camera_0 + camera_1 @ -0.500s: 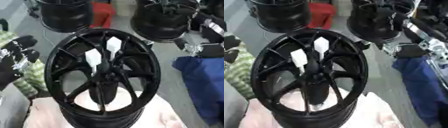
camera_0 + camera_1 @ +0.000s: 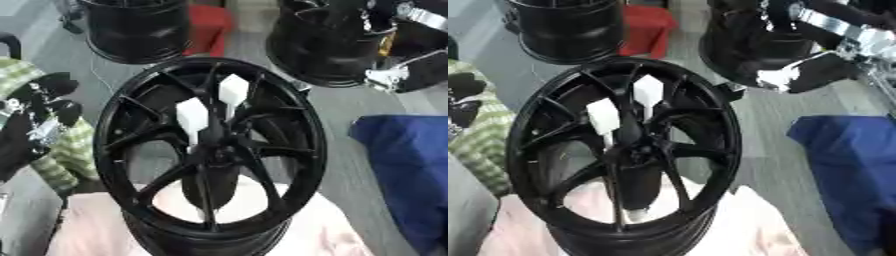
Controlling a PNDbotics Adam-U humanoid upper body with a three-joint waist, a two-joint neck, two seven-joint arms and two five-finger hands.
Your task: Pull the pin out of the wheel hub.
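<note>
A black spoked wheel hub lies flat in the middle on a pale pink cloth. Two white pins stand up out of its centre, the left pin lower and the right pin a little farther back. My left hand, black, is at the left edge beside the rim with its fingers spread, apart from the pins. My right arm comes in from the upper right; its hand hangs over the floor beyond the hub's far right rim, its shape unclear.
Two more black wheels stand at the back, one far left and one far right, with a red object between them. A blue cloth lies on the right. A green-and-white striped cloth lies under my left hand.
My right arm has drawn slightly up and away from the hub. The left hand, the hub and both pins stand as before.
</note>
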